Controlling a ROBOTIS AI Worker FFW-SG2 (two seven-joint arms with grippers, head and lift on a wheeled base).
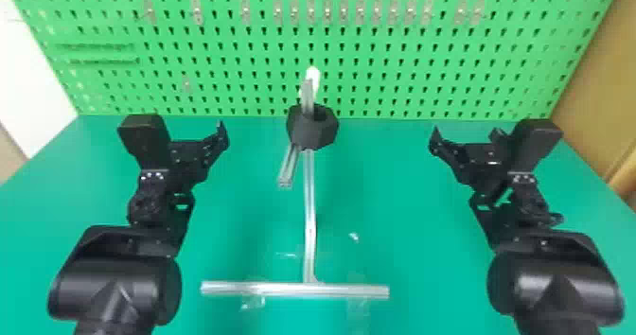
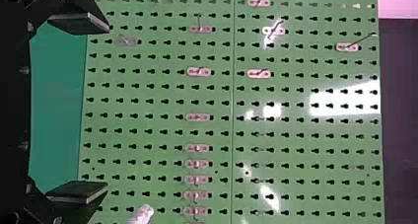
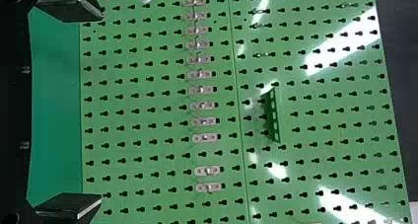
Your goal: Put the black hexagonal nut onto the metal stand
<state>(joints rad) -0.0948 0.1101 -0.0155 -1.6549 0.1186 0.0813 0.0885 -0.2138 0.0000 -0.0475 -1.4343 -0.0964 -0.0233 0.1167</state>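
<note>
The black hexagonal nut [image 1: 322, 133] sits around the upright post of the metal stand [image 1: 310, 215], and the post's upper end rises out of the nut's hole. To the nut's left, my left gripper [image 1: 183, 130] is apart from it with its fingers spread. On the other side, my right gripper [image 1: 487, 133] is likewise open and away from the nut. The left wrist view has the left gripper [image 2: 106, 108] with nothing between its two fingers. In the right wrist view the right gripper [image 3: 101, 108] holds nothing either.
A green pegboard [image 1: 227, 81] with small metal hooks stands behind the green table [image 1: 402, 206]. A white object [image 1: 313, 76] is just behind the post's top. The stand's crossbar [image 1: 293, 289] lies near the front, with clear tape bits [image 1: 253, 302] beside it.
</note>
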